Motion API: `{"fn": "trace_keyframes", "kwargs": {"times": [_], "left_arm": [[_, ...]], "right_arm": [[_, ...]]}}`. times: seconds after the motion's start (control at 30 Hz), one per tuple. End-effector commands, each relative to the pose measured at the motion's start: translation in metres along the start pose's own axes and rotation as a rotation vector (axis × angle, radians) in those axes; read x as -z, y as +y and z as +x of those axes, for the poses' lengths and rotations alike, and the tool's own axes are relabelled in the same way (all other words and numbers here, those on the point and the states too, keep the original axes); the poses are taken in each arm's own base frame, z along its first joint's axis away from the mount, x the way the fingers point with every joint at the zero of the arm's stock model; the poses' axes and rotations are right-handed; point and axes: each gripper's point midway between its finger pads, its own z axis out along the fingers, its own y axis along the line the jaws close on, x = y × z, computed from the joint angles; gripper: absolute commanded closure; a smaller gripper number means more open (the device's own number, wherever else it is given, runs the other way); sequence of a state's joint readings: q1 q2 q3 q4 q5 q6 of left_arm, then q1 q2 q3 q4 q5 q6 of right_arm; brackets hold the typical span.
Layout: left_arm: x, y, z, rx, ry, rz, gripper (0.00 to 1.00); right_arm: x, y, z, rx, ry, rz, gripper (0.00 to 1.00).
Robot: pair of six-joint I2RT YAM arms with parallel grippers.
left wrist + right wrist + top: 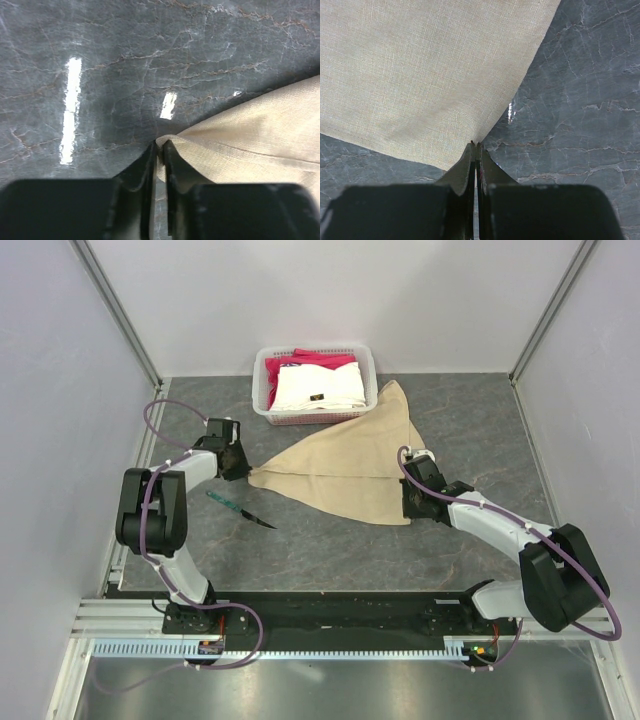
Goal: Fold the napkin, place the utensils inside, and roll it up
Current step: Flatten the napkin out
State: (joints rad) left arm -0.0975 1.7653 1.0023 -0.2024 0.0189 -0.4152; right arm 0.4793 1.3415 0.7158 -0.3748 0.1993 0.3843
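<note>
The tan-beige napkin [345, 465] lies spread on the dark marble table, one corner up by the basket. My left gripper [238, 466] is shut on the napkin's left corner; in the left wrist view the cloth [260, 135] runs between the fingers [146, 165]. My right gripper [410, 506] is shut on the napkin's near-right corner; in the right wrist view the cloth [430, 75] narrows into the closed fingertips [470, 160]. The knife [240, 509], with teal-green handle and dark blade, lies on the table in front of the napkin's left corner, near the left arm.
A white basket [262, 380] stands at the back, holding a white folded cloth [318, 388] and a pink-red folded cloth [312, 361]. The napkin's far corner touches the basket's right front. Grey walls enclose the table on three sides.
</note>
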Motion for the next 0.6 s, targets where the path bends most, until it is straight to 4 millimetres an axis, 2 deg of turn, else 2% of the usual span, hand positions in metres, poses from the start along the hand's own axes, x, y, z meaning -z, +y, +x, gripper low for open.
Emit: {"fn": "trace_keyframes", "kwargs": {"times": [0.0,0.07,0.2,0.4,0.43,0.47,0.53,0.57], "left_arm": [[0.001,-0.010,0.003,-0.039,0.027,0.052,0.97],[0.004,-0.011,0.003,-0.040,0.023,0.060,0.98],[0.025,-0.024,-0.006,-0.021,-0.020,0.123,0.98],[0.092,-0.052,-0.037,0.008,-0.179,0.264,0.98],[0.102,-0.055,-0.041,0.009,-0.201,0.280,0.98],[0.124,-0.062,-0.051,0.013,-0.253,0.314,0.98],[0.150,-0.069,-0.062,0.013,-0.309,0.352,0.98],[0.171,-0.073,-0.068,0.010,-0.348,0.378,0.98]], "right_arm": [[0.007,0.004,-0.013,0.009,-0.044,-0.027,1.00],[0.012,0.007,-0.017,0.004,-0.063,-0.045,1.00],[0.026,0.012,-0.031,-0.003,-0.115,-0.085,1.00],[0.064,0.019,-0.065,-0.012,-0.235,-0.141,1.00],[0.074,0.020,-0.073,-0.011,-0.266,-0.153,1.00],[0.087,0.022,-0.085,-0.013,-0.303,-0.166,1.00],[0.112,0.019,-0.101,-0.020,-0.373,-0.172,1.00],[0.130,0.020,-0.116,-0.027,-0.426,-0.181,1.00]]}}
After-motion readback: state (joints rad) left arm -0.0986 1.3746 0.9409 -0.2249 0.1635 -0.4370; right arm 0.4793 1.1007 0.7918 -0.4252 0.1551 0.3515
